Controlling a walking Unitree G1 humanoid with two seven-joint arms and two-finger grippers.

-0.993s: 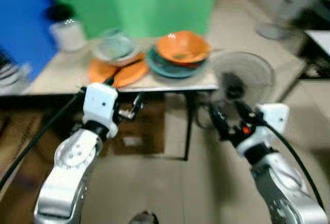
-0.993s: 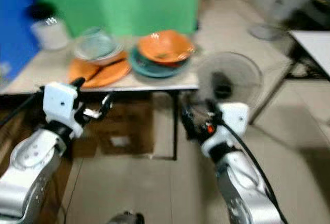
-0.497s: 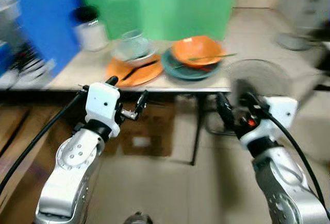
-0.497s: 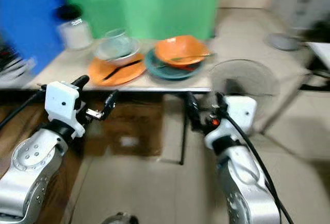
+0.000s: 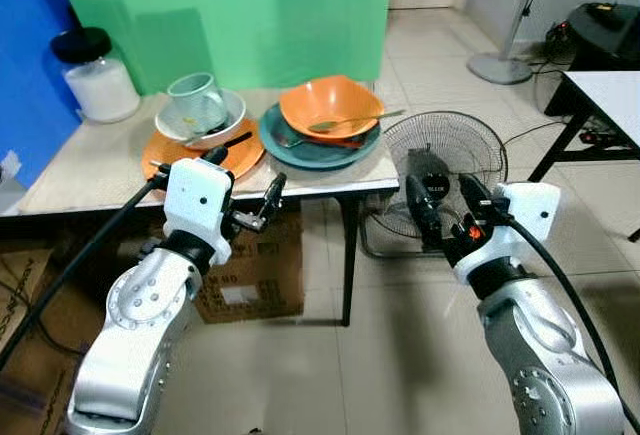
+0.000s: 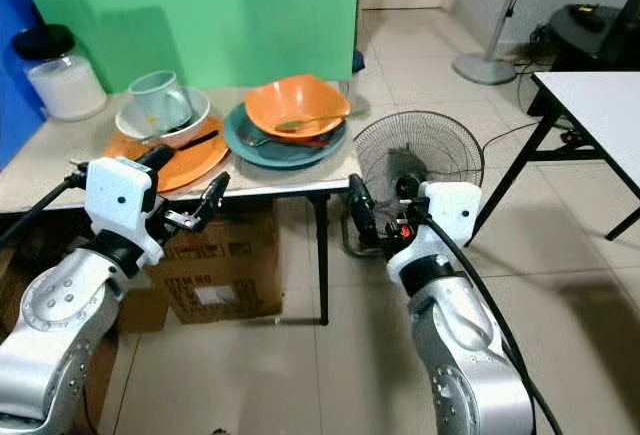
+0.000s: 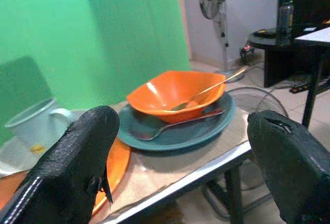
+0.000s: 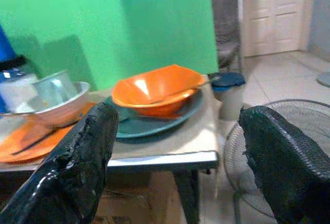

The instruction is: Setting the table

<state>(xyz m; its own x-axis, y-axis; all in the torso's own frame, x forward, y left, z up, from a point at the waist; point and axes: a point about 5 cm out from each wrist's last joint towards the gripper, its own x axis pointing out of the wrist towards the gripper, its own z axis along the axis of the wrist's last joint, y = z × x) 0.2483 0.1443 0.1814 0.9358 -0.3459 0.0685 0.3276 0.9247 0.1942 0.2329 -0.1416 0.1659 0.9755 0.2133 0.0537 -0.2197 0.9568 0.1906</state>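
Tableware: stacked in two piles at the near right end of the table (image 5: 120,160); nothing laid out as a place setting.
Right pile: orange bowl (image 5: 330,107) sitting in a teal plate (image 5: 320,143); one spoon (image 5: 352,121) resting in the bowl with its handle over the rim, a second spoon (image 7: 170,125) lying on the plate under it.
Left pile: pale green mug (image 5: 197,100) lying tilted in a white bowl (image 5: 200,120), which stands on an orange plate (image 5: 200,155); a dark utensil (image 5: 222,143) lies across that plate, type not discernible.
Jar: glass, black lid (image 5: 95,73), at the far left of the table, apart from the piles.
Left gripper (image 5: 240,183): fingers spread wide, empty, held just short of the table's front edge.
Right gripper (image 5: 445,210): fingers spread wide, empty, off the table's right end, in front of a floor fan (image 5: 445,170).
Progress: judged at the start; no item gripped or moved.
Outstanding: unstack and distribute plates, bowls, mug and cutlery.
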